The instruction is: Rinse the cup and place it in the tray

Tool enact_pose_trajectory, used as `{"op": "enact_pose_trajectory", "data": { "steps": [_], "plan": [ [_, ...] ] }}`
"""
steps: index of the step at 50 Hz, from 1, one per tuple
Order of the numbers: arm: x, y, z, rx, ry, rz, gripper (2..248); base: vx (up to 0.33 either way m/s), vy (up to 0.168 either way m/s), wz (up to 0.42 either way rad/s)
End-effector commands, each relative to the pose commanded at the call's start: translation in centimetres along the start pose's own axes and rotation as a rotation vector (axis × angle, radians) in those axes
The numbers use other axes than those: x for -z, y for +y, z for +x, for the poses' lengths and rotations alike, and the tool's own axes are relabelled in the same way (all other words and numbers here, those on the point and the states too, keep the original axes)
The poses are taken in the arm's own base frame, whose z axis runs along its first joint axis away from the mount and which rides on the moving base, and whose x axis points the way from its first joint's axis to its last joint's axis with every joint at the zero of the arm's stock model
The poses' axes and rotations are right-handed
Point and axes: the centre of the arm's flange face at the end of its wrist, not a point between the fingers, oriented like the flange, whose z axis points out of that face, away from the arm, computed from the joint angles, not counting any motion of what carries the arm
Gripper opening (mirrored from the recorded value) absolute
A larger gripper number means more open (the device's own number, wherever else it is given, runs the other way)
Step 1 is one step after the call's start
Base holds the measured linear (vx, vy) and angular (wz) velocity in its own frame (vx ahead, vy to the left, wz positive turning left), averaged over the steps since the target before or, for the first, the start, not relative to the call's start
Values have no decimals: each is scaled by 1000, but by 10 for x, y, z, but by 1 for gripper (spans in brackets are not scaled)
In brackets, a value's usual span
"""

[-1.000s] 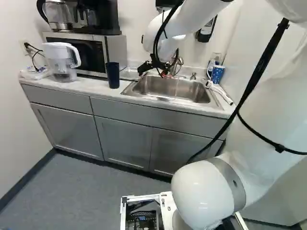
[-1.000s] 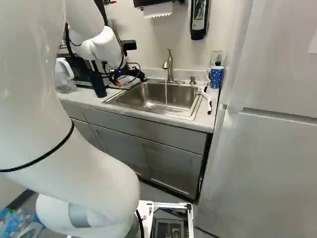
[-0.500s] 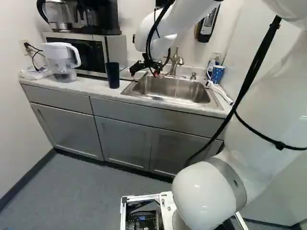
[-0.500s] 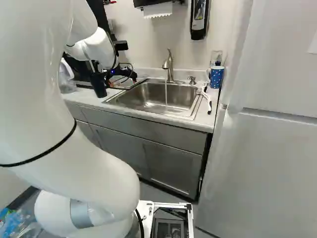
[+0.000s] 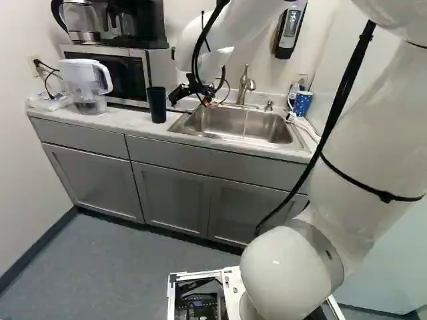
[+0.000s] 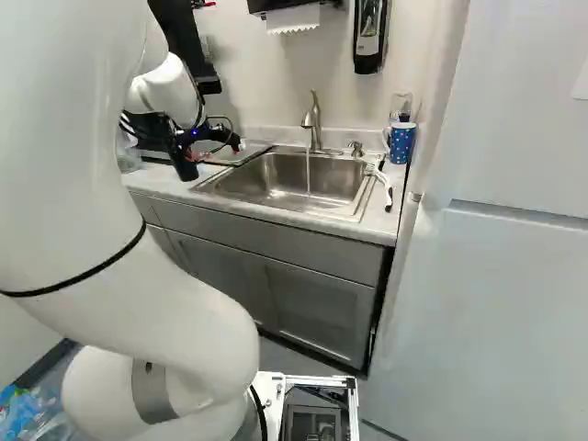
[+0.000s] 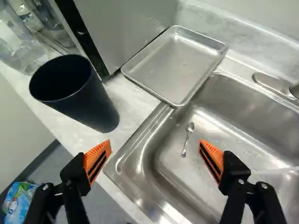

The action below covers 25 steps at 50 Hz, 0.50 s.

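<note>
The dark cup (image 7: pixel 99 108) stood upright on the counter (image 7: pixel 133 100) near the sink (image 7: pixel 140 175) and tray (image 7: pixel 170 67) — mouth up, long axis vertical. The gripper (image 5: pixel 188 100) was spread wide. The wrist view alone showed a spoon (image 7: pixel 186 140) in the sink; only the base views showed the dotted mug (image 6: pixel 401 143).

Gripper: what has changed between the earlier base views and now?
The arm has swung the gripper leftward in both base views, nearer the dark cup. The gripper is open, holding nothing. The base, the cup, the pitcher and the blue mug stayed put; water still runs from the faucet.
</note>
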Motion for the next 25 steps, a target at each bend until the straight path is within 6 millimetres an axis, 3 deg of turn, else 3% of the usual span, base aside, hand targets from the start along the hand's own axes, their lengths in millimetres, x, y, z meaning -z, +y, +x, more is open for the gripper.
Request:
{"op": "enact_pose_trajectory", "data": {
  "steps": [25],
  "plan": [
    [-12, -39, 12, 52, 5, 53, 247, 0, 0, 0]
  ]
}}
